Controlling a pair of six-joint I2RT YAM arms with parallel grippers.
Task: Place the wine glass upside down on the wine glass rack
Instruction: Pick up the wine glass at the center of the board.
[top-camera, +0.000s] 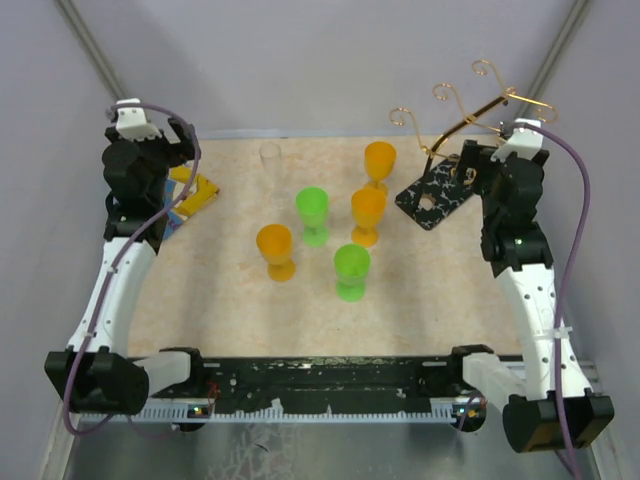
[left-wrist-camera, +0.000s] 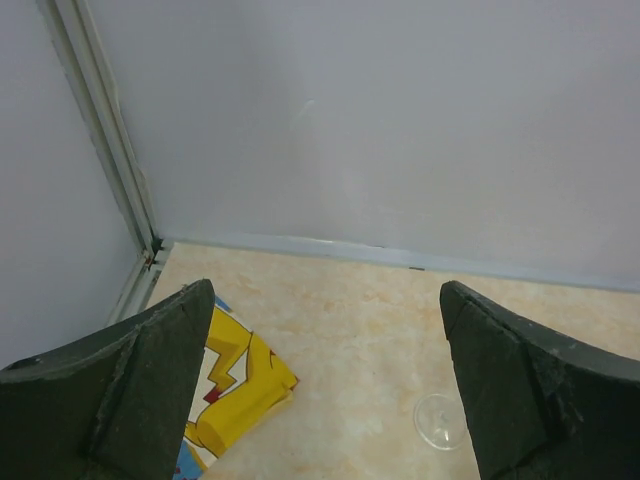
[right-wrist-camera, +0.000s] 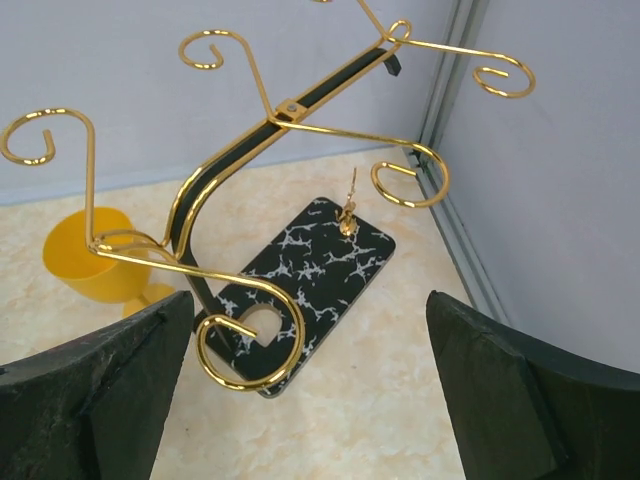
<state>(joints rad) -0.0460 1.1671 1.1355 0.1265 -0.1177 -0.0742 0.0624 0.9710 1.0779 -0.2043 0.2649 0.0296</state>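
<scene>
The wine glass rack is a gold wire stand (top-camera: 470, 110) with scroll-ended arms on a black marbled base (top-camera: 435, 195) at the back right. A clear wine glass (top-camera: 270, 155) stands upright near the back wall; its clear round foot (left-wrist-camera: 440, 422) shows in the left wrist view. My left gripper (top-camera: 185, 140) is open and empty at the back left (left-wrist-camera: 326, 290). My right gripper (top-camera: 470, 160) is open and empty just right of the base. In the right wrist view (right-wrist-camera: 308, 300) the rack's arms (right-wrist-camera: 290, 110) and base (right-wrist-camera: 320, 265) lie ahead of it.
Three orange goblets (top-camera: 379, 162) (top-camera: 368, 215) (top-camera: 275, 250) and two green goblets (top-camera: 312, 213) (top-camera: 351, 270) stand mid-table. One orange goblet (right-wrist-camera: 85, 265) shows left of the rack. A yellow cartoon-print packet (top-camera: 195, 195) (left-wrist-camera: 235, 385) lies at the back left. Walls close in at back and sides.
</scene>
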